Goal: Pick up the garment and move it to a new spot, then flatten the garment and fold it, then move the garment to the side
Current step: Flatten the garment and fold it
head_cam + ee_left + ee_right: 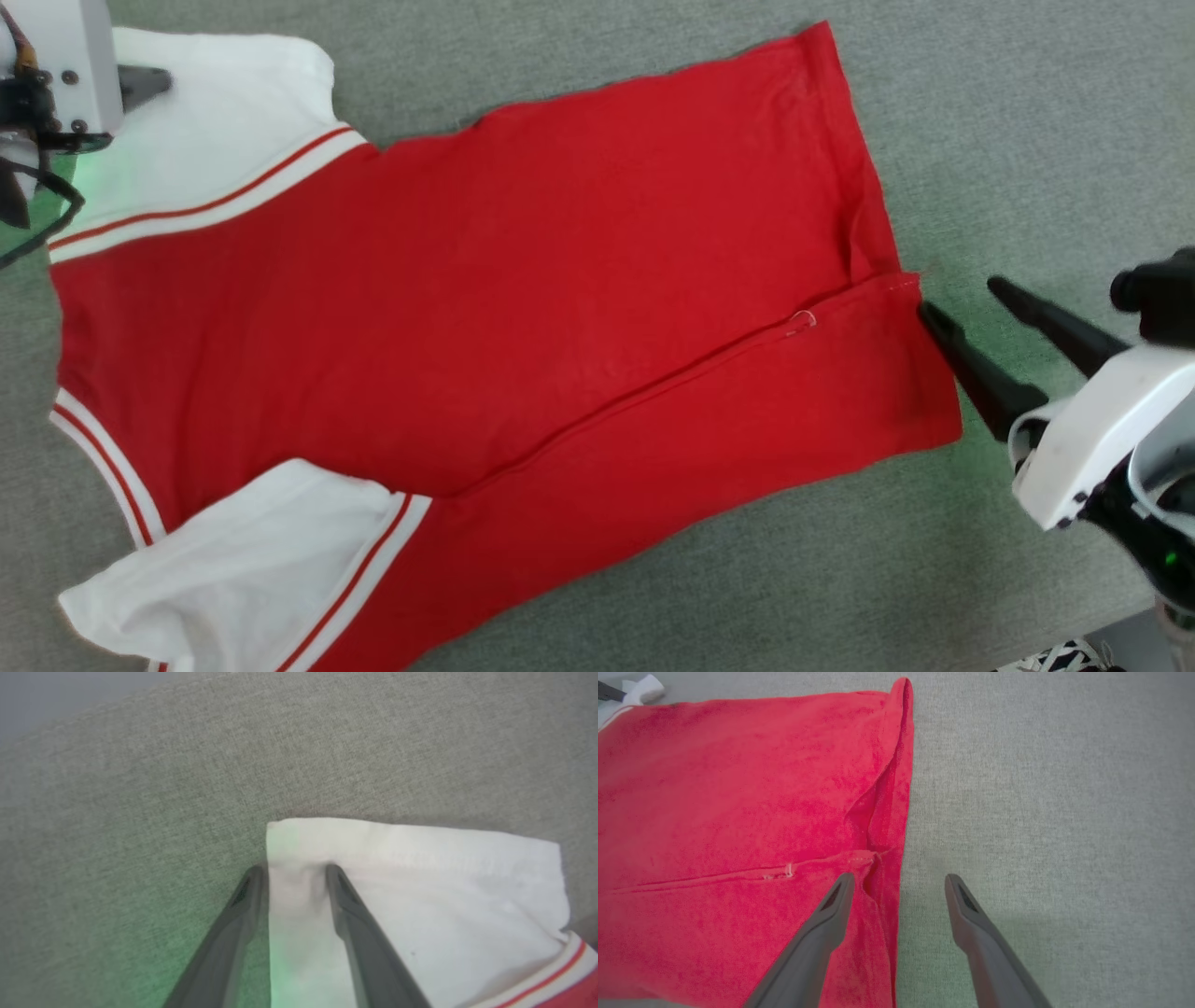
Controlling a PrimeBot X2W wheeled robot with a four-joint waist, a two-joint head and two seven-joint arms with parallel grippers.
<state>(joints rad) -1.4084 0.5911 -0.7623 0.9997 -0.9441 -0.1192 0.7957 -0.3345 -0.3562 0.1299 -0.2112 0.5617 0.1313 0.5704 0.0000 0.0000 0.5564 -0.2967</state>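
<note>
your red garment [485, 308] lies spread out on the grey cloth surface [980, 112]. your left end effector [293, 870] is open, with the edge of the white sleeve [420, 896] between its fingers. your right end effector [900, 877] is open too, right at the red bottom edge.

Count:
- 1 garment [485, 308], lying between the two tools.
- 2 tools: left tool [293, 870] and right tool [960, 299].
- 2 dark fingers [822, 938] per tool, 4 total.
- 2 white sleeves: near sleeve [215, 112] at the left tool's tips, far sleeve [243, 560] well apart from both tools.
- 3 striped trim bands [215, 201].
- 1 grey desk [1027, 112].
</note>
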